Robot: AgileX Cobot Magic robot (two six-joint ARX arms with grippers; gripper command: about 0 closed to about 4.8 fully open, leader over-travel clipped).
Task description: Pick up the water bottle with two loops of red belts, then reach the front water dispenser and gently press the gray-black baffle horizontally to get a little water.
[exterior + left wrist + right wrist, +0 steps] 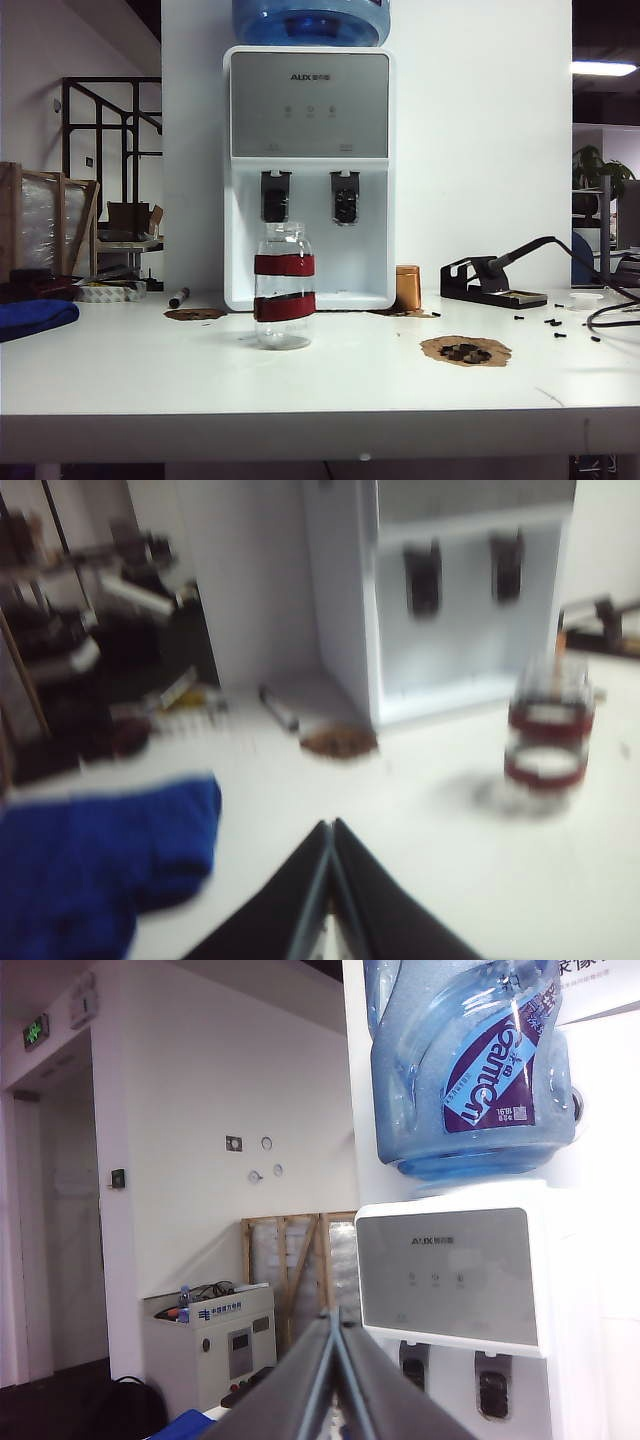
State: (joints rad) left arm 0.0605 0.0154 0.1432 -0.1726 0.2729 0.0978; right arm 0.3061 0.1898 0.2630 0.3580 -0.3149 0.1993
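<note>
The water bottle (284,286) stands untouched on the bench (300,385), just before the water dispenser (310,180), left of the gray-black baffle (345,197). Left claw (331,832) and right claw (335,1322) both show fingers pressed together, clear of the bottle. Risk: an unopened claw could topple the glass; the copper cylinder (407,287) sits near the right-hand approach.
</note>
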